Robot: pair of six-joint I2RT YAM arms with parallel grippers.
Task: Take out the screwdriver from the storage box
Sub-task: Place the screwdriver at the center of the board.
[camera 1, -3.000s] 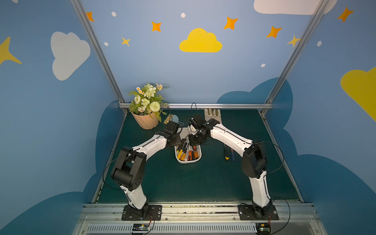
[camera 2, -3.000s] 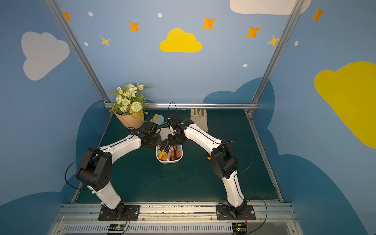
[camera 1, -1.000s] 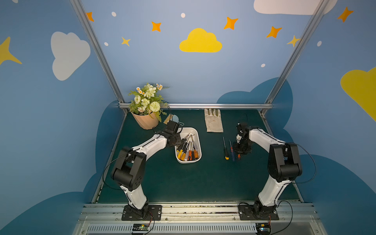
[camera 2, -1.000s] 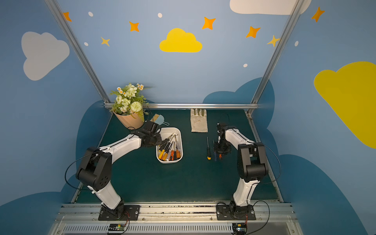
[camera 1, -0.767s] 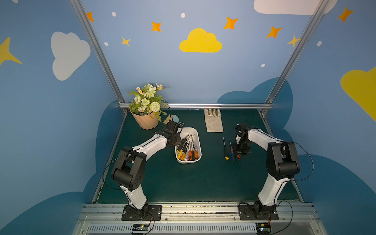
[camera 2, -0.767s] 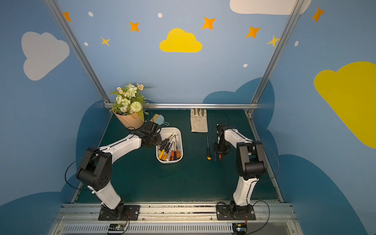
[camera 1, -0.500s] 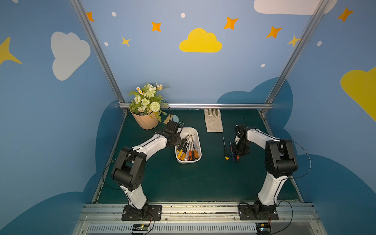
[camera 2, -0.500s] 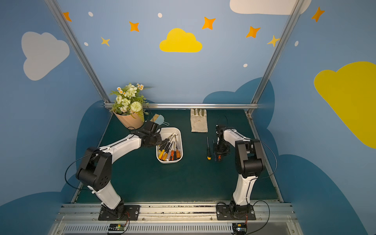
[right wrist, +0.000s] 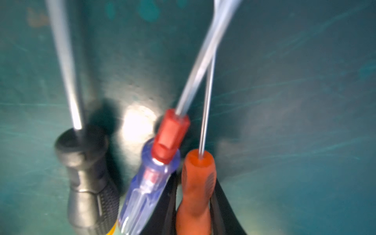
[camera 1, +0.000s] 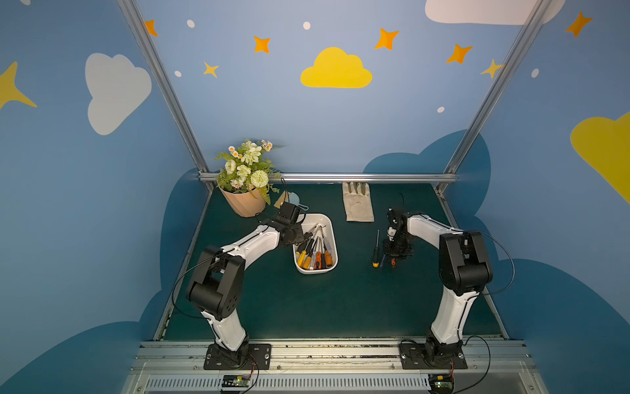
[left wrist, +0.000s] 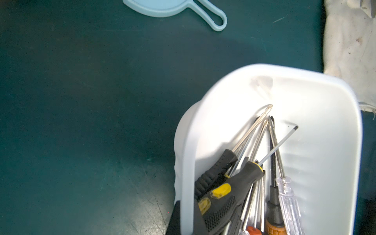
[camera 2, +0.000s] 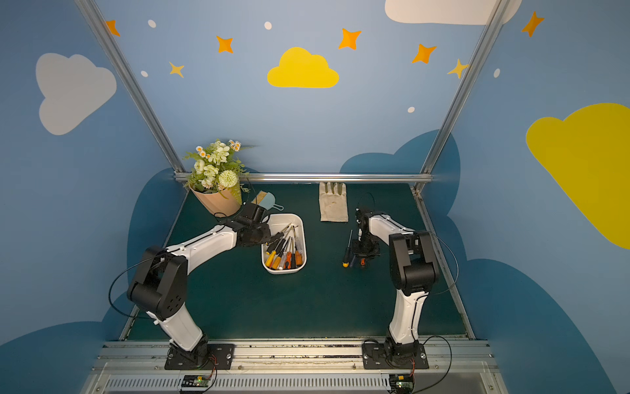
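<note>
1. Screwdriver out! The right tool is pinching the orange-handled screwdriver by its handle, well to the right of the storage box and low over the table.
2. It is hanging just beside two others lying there, a black-handled one and a blue clear-handled one. Whether it is touching the table, I cannot tell.
3. The left tool is pressing together on the box's left wall, apparently steadying it.
4. This is looking like the set-down step. The next move is calling for spreading the right tool and lifting clear without nudging the neighbours, while more screwdrivers are waiting inside the box.
</note>
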